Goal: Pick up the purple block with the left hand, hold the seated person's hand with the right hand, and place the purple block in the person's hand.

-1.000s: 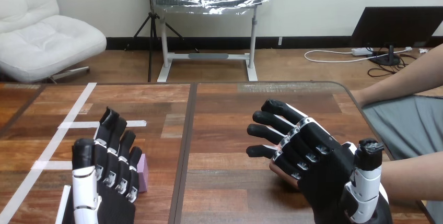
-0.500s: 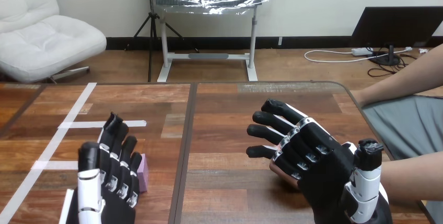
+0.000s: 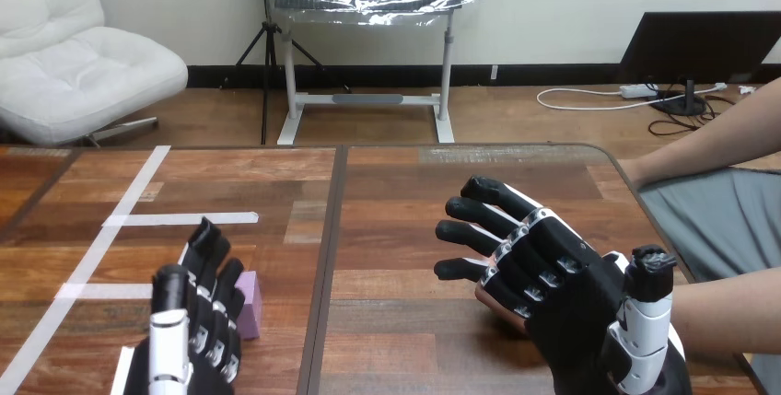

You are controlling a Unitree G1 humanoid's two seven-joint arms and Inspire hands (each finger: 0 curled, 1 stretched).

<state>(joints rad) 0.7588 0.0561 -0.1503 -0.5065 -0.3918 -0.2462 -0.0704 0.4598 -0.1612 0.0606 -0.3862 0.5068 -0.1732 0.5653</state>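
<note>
A small purple block [image 3: 249, 304] lies on the wooden table [image 3: 396, 192] at the lower left. My left hand [image 3: 198, 340] reaches up from the bottom edge right beside the block's left side, its fingers straight and holding nothing. At the lower right my right hand [image 3: 562, 298] lies palm-up over the person's hand [image 3: 502, 310], of which just a strip shows under my fingers. Those fingers stretch out to the left and the thumb stands up. The person's forearm [image 3: 737, 312] comes in from the right edge.
White tape lines [image 3: 175, 219] cross the table's left part. A dark seam [image 3: 324, 257] splits the tabletop down the middle. The table's rounded far right corner [image 3: 612, 160] lies close to the person's other arm [image 3: 718, 142].
My left hand has drawn back toward the bottom edge and a little to the right, uncovering more of the purple block. The right hand and the person's hand have stayed put.
</note>
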